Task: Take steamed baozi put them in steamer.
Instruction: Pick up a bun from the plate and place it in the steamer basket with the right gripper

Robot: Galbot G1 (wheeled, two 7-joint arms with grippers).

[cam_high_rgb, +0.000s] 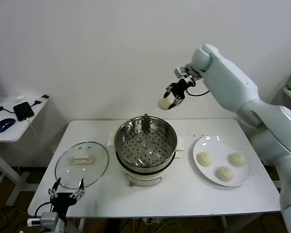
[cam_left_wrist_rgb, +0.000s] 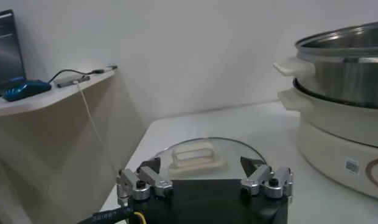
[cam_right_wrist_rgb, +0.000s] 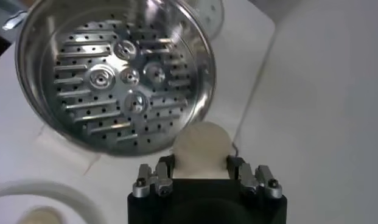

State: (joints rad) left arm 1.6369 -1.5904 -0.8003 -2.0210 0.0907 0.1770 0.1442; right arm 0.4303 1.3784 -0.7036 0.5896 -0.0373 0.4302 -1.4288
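The right end effector (cam_high_rgb: 170,101) is clamped on one baozi (cam_high_rgb: 163,103), its fingers pressed against both sides of the bun, held in the air above and behind the steamer (cam_high_rgb: 145,145). The bun is smooth, domed and cream-white. The steamer is a round, shiny steel pot with a perforated steel tray (cam_right_wrist_rgb: 115,85) inside, sitting on a cream-white base at the middle of the white worktop (cam_high_rgb: 184,194). Three more baozi (cam_high_rgb: 204,158) lie on a flat white plate (cam_high_rgb: 242,179) to the robot's right of the steamer. The left end effector (cam_high_rgb: 67,189) hangs low at the worktop's near edge, fingers apart, just beside a round glass lid (cam_high_rgb: 94,155).
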